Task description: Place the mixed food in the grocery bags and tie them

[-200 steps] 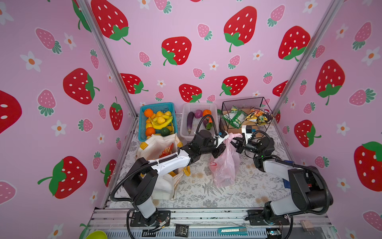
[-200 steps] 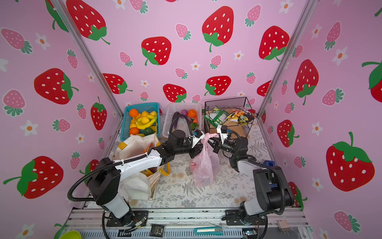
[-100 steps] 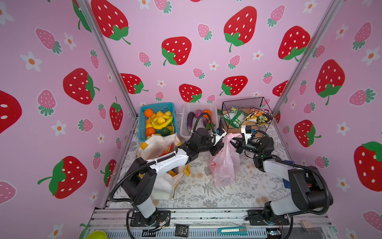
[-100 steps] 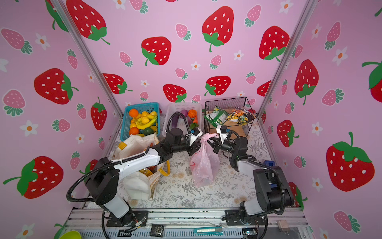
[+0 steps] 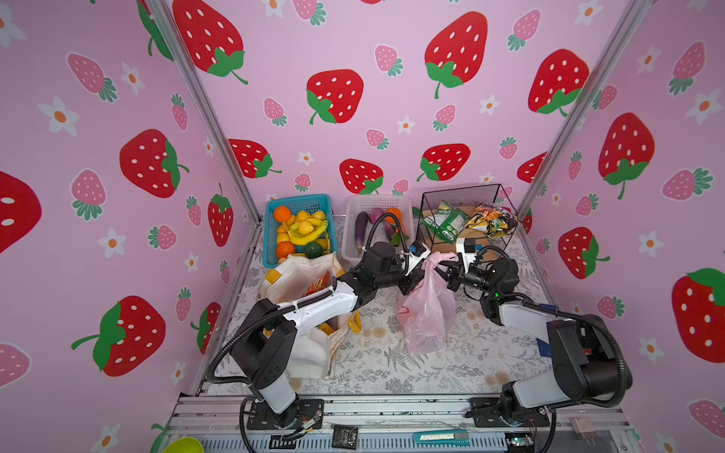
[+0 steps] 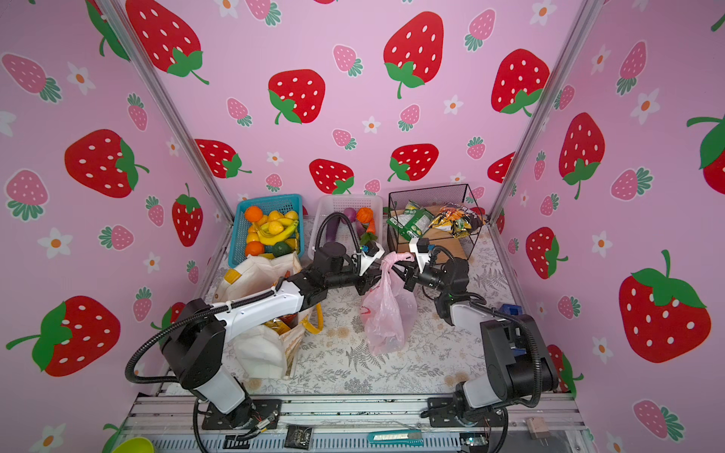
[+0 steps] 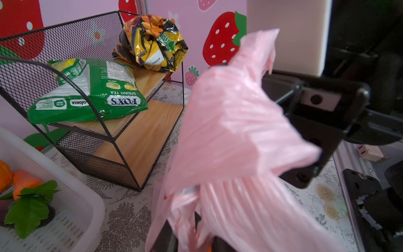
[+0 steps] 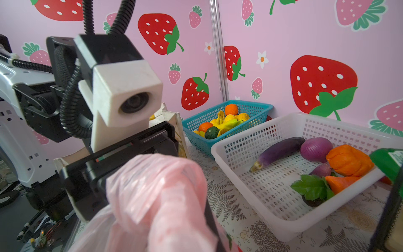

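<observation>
The pink grocery bag (image 5: 425,310) (image 6: 388,310) stands mid-table, its top gathered into a twisted neck. My left gripper (image 5: 410,280) (image 6: 367,282) reaches that neck from the left. In the left wrist view its dark fingers (image 7: 165,237) are closing on pink plastic. From the right, my right gripper (image 5: 445,272) (image 6: 404,274) is shut on the bag's handle (image 8: 157,192). The cream tote (image 5: 298,274) lies under the left arm with a red-orange packet (image 5: 317,284) in it. An aubergine (image 5: 361,229) and a carrot (image 8: 340,182) lie in the white basket (image 5: 408,204). Green (image 5: 443,223) and yellow (image 5: 490,221) packets sit in the wire rack (image 5: 463,192).
A blue basket (image 5: 270,251) of oranges, lemons and bananas stands at the back left, beside the tote. A teal box cutter (image 5: 441,436) lies on the front rail. A green bowl (image 5: 182,445) sits at the front left corner.
The left gripper's jaws have narrowed on the bag's neck and its wrist has shifted slightly. The right gripper and the bag have stayed put.
</observation>
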Available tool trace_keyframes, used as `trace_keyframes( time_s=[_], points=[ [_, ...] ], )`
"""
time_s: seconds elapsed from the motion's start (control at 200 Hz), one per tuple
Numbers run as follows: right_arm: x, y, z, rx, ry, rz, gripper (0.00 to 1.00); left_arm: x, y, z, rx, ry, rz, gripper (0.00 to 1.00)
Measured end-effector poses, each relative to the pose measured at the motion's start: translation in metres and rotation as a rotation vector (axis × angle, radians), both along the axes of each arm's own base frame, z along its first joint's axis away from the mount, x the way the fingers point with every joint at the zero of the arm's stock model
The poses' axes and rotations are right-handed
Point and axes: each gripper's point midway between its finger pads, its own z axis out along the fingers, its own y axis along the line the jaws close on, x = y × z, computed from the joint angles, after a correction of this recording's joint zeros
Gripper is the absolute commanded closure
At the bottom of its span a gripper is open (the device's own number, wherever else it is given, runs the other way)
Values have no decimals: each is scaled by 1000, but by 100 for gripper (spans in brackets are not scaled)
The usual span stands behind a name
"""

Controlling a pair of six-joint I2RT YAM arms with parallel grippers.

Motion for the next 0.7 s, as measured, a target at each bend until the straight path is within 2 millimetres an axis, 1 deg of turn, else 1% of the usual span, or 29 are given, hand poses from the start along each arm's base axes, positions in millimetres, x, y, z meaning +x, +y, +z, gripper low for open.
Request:
trace_keyframes(
  time_s=[0.095, 0.23, 0.24, 0.265, 0.475, 0.535, 0.645, 0.695],
  points=[
    [0, 0, 0, -1, -2, 0, 100, 0, 1, 2, -2, -4, 0, 83],
    [1, 0, 0, -6, -8, -1, 100, 1, 3, 7, -7, -14, 6, 93],
    [1, 0, -1, -7, -8, -1, 100, 1, 4, 7, -7, -14, 8, 97],
    [1, 0, -1, -8, -8, -1, 100, 1, 4, 8, -9, -13, 10, 100],
    [0, 0, -1, -25, -14, -9, 100, 1, 10, 9, -3, -23, 17, 100],
    [0, 0, -1, -31, -14, -15, 90, 2, 10, 8, 0, -22, 17, 100],
    [2, -2, -2, -49, -19, -47, 63, 2, 12, 7, 0, -19, 21, 100],
    [5, -6, -1, -55, -10, -77, 56, 3, 14, 7, 0, -19, 24, 100]
  ],
)
